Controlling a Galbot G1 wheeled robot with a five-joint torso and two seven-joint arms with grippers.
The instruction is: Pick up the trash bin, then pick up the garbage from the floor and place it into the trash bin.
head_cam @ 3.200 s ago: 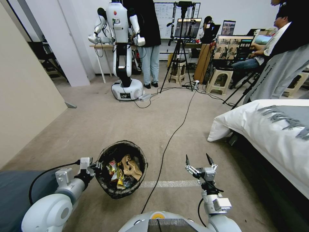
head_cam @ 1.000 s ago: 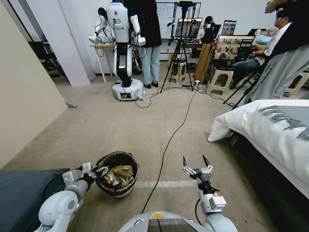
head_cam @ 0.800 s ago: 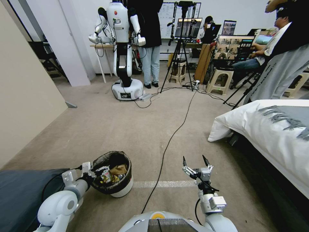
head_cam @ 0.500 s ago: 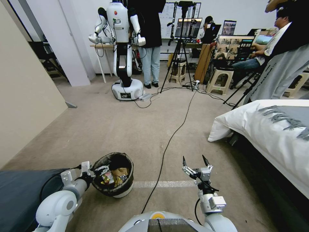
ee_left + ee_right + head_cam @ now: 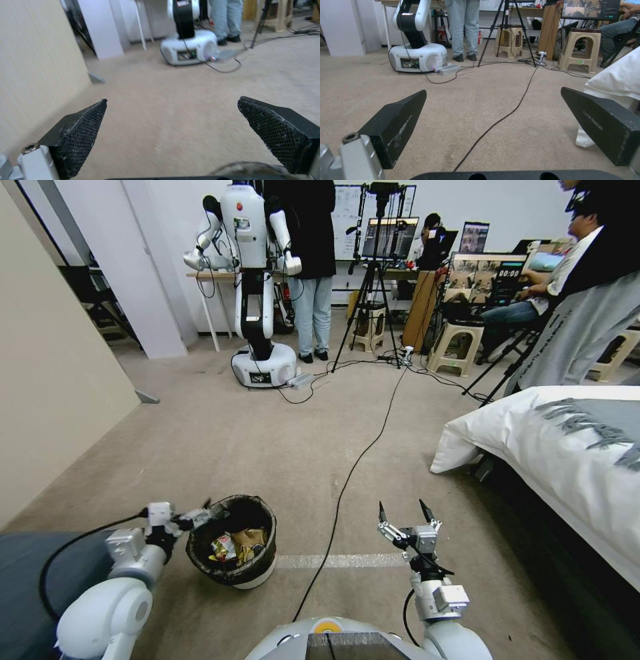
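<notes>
Fingers of the left gripper (image 5: 200, 511) are spread wide and grasp nothing; it sits just beside the rim of the trash bin (image 5: 233, 543). The bin stands upright on the carpet (image 5: 267, 447), with garbage (image 5: 233, 545) inside, yellow wrappers and a brown scrap. The right gripper (image 5: 405, 511) is also spread, empty, to the right of a black cable (image 5: 347, 480). A monitor (image 5: 508, 273) far behind reads "00:00"; the rest is too small.

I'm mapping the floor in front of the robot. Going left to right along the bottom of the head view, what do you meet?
Left gripper → trash bin → black cable → right gripper → bed.
</notes>
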